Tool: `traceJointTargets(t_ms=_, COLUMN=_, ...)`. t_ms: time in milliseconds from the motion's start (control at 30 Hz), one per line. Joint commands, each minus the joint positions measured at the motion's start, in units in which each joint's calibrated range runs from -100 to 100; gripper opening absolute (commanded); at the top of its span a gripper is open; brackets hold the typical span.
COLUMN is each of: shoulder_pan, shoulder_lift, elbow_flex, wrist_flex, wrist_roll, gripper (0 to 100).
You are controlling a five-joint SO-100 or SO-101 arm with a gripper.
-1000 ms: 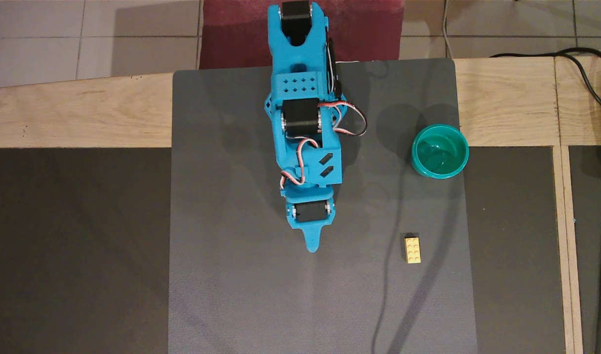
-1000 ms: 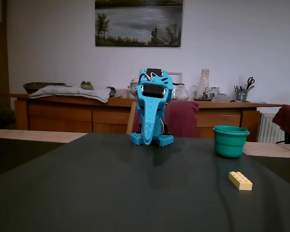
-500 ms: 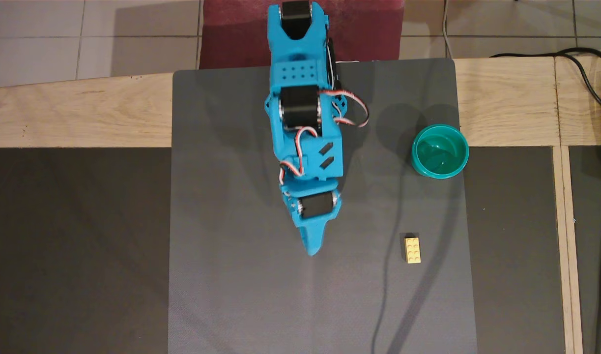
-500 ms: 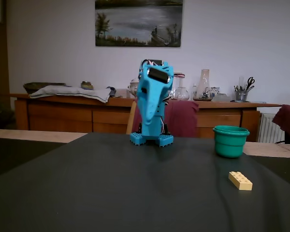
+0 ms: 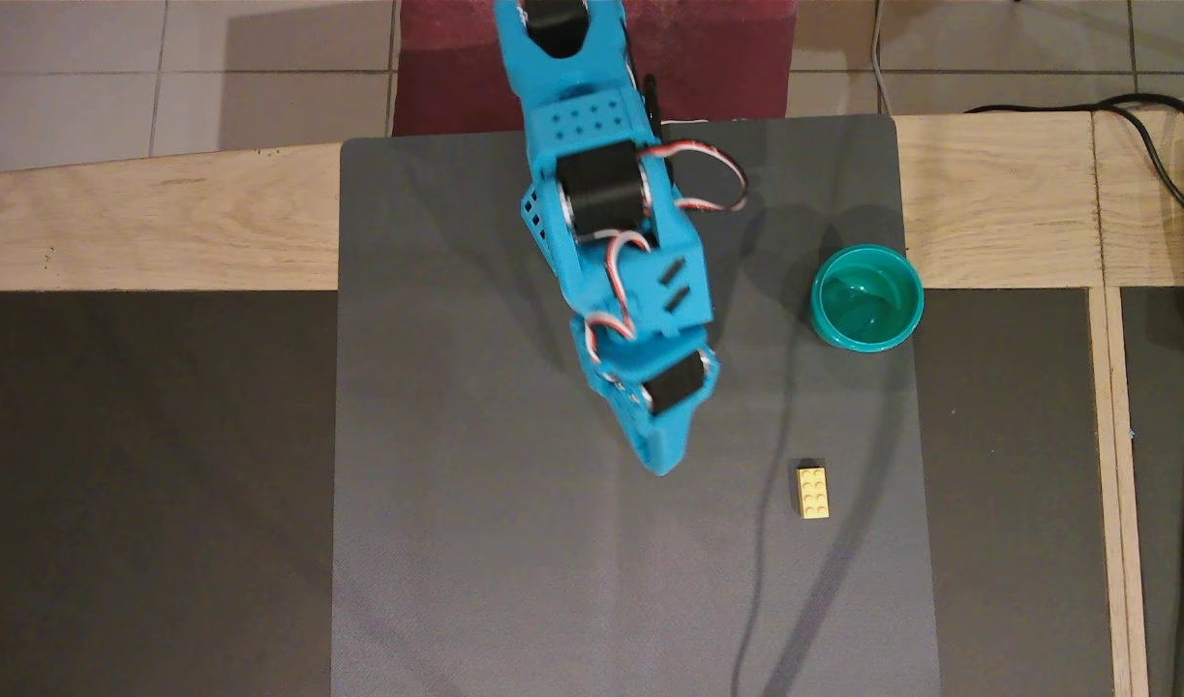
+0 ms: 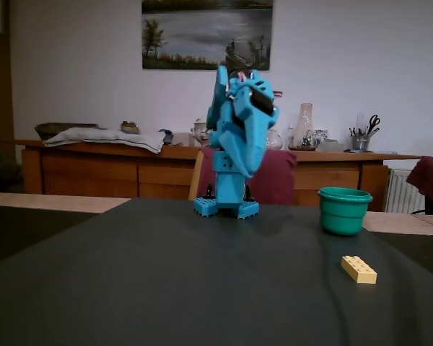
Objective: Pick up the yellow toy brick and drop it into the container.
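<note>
The yellow toy brick (image 5: 813,492) lies flat on the grey mat, studs up, at the lower right of the overhead view; in the fixed view it (image 6: 359,269) lies at the front right. The teal-green cup (image 5: 865,300) stands upright and empty at the mat's right edge, beyond the brick, and shows in the fixed view (image 6: 344,215). My blue gripper (image 5: 661,463) hangs above the mat's middle, pointing down, left of both brick and cup. Its jaws look closed to a point and hold nothing. It is raised well above the table in the fixed view (image 6: 249,171).
The grey mat (image 5: 504,542) lies on a wooden table (image 5: 146,232) with dark panels on either side. A black cable (image 5: 1177,184) runs along the right edge. The arm's base (image 6: 227,207) stands at the far side of the mat.
</note>
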Motion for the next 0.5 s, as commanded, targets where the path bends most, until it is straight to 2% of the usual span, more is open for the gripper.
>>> traceJointTargets(t_ms=0, shoulder_pan=-2.3, shoulder_lift=11.1, elbow_flex=-9.0, wrist_flex=0.1, wrist_roll=0.2, gripper=0)
traceJointTargets(t_ms=300, shoulder_pan=-10.3, shoulder_lift=39.0, elbow_flex=-24.0, wrist_flex=-1.0, wrist_roll=0.3, gripper=0)
traceJointTargets(t_ms=467, shoulder_pan=-11.6, shoulder_lift=48.1, elbow_flex=-25.7, wrist_flex=-10.8, wrist_roll=0.3, gripper=0)
